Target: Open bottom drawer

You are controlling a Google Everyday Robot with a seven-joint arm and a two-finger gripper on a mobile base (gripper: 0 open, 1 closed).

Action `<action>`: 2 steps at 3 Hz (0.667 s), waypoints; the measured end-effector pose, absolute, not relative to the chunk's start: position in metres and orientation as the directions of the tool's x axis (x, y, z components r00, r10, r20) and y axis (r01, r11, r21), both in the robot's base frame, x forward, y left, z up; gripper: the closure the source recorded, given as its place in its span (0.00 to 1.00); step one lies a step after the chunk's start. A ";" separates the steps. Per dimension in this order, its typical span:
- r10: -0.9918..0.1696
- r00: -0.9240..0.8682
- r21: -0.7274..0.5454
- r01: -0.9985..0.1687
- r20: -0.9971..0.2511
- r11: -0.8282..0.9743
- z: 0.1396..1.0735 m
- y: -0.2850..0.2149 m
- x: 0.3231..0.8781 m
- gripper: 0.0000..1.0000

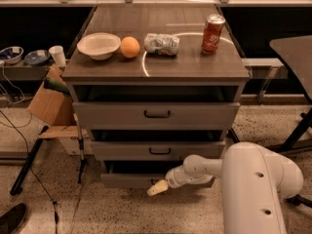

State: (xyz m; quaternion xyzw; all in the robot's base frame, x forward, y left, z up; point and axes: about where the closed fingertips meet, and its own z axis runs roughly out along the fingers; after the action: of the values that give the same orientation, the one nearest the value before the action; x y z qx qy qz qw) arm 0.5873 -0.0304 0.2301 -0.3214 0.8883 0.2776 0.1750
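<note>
The bottom drawer [127,180] is the lowest and narrowest of three grey fronts in the cabinet. It stands pulled out a little, with a dark gap above it. Its handle is hidden behind my arm. My gripper [157,188] reaches in from the right and sits at the front of the bottom drawer, near its middle, with pale fingertips pointing down-left. The mid-sized middle drawer [159,150] and the widest top drawer [157,114] show black bar handles.
On the cabinet top [195,65] stand a white bowl [99,45], an orange [129,47], a crumpled foil bag [162,44] and a red can [213,33]. A cardboard box [51,104] and a stand leg lie at left. A dark table [295,52] is at right.
</note>
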 end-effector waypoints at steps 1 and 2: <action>-0.455 -0.714 0.372 -0.679 -0.532 0.633 0.235 -0.033 0.587 0.00; -0.434 -0.689 0.358 -0.694 -0.580 0.624 0.243 -0.033 0.588 0.00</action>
State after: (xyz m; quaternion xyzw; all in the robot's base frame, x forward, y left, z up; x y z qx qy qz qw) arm 0.5876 -0.0329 0.2427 -0.3233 0.8725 0.2886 0.2256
